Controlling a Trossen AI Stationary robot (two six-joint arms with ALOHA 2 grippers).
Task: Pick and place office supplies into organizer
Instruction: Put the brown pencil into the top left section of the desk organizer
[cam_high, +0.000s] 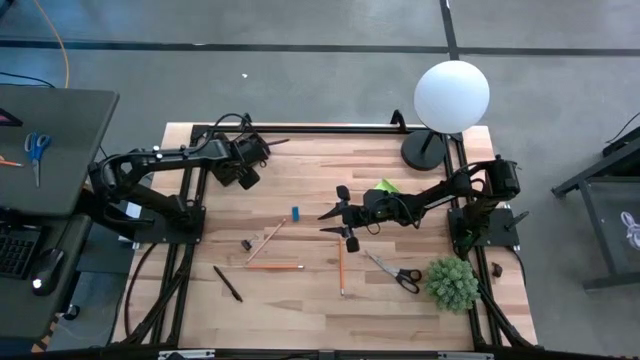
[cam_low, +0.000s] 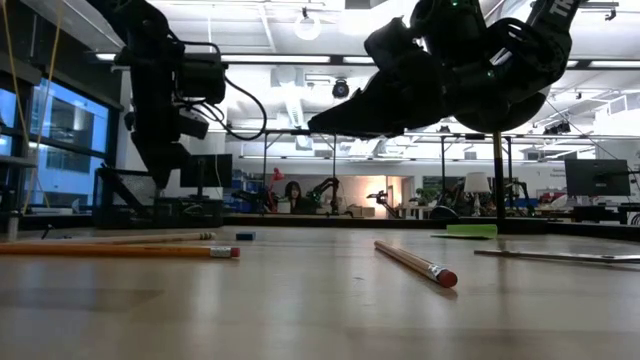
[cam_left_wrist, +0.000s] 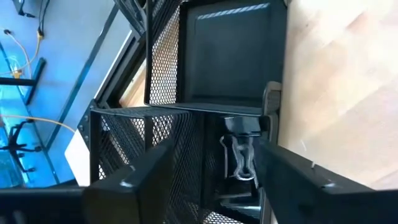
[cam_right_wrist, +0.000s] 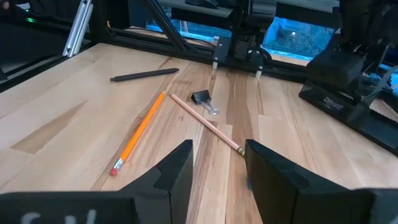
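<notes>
The black mesh organizer (cam_left_wrist: 205, 68) sits at the table's far left, with a silver-handled binder clip (cam_left_wrist: 241, 155) lying in one compartment. My left gripper (cam_left_wrist: 217, 186) hovers open right over it, as the left wrist view shows. My right gripper (cam_high: 328, 222) is open above the table's middle, clear of the wood, as my right gripper (cam_right_wrist: 217, 168) shows. Ahead of it lie the blue eraser (cam_high: 296, 213), a wooden pencil (cam_right_wrist: 205, 124), an orange pencil (cam_right_wrist: 137, 134), a binder clip (cam_right_wrist: 202, 98) and a black pen (cam_right_wrist: 144, 74).
Another pencil (cam_high: 341, 268) and the black-handled scissors (cam_high: 392, 272) lie toward the near right. The lime-green pad (cam_high: 387, 186) rests beside the right arm. The lamp base (cam_high: 425, 150) stands far right and the bushy plant (cam_high: 452, 283) near right. Bare wood (cam_high: 300, 310) runs along the near edge.
</notes>
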